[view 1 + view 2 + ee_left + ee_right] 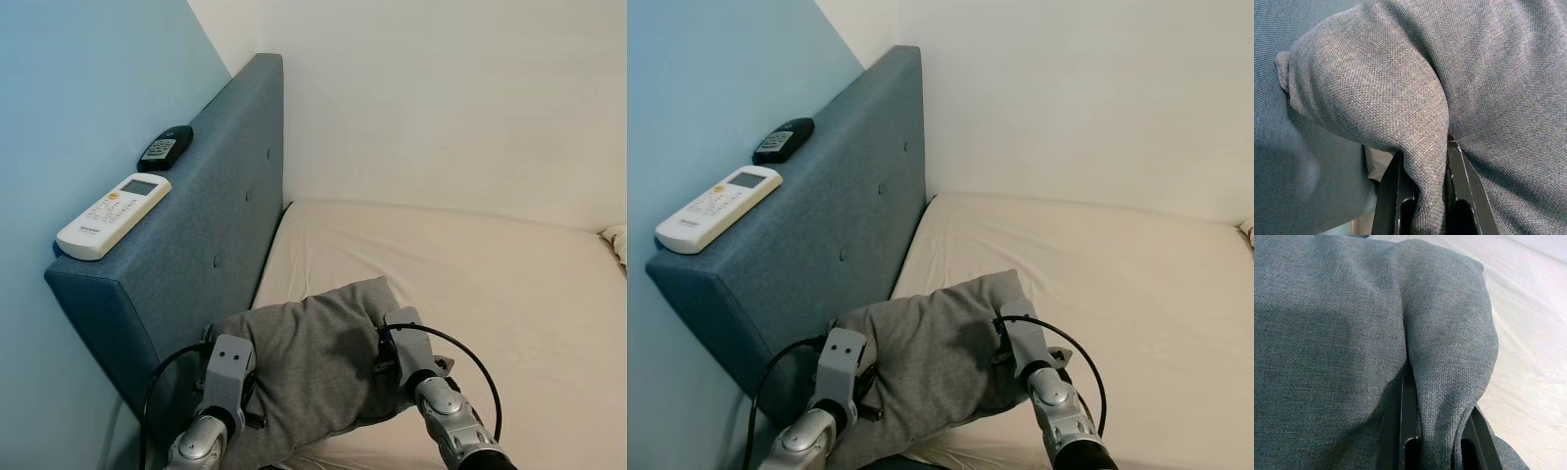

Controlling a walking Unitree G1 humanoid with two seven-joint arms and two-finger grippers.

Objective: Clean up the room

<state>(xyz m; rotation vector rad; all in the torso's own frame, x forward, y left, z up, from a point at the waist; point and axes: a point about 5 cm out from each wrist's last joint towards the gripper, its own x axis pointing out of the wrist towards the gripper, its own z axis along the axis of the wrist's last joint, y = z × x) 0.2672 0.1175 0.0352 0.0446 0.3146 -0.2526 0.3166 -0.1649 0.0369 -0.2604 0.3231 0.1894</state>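
A grey pillow (313, 352) is held over the near corner of the bed (470, 284), close to the blue headboard (206, 245). My left gripper (1422, 196) is shut on a fold at the pillow's left edge, its black fingers (1388, 196) pinching the cloth. At the pillow's right edge my right gripper (1435, 431) is shut on another fold of the grey fabric (1352, 333). Both silver wrists (227, 367) (407, 343) rise from below into the pillow.
A white air-conditioner remote (113, 215) and a black remote (165, 147) lie on top of the headboard. A light blue wall (78, 98) stands to the left, a white wall (441, 98) behind the bed. Part of a pale item (617, 240) shows at the right edge.
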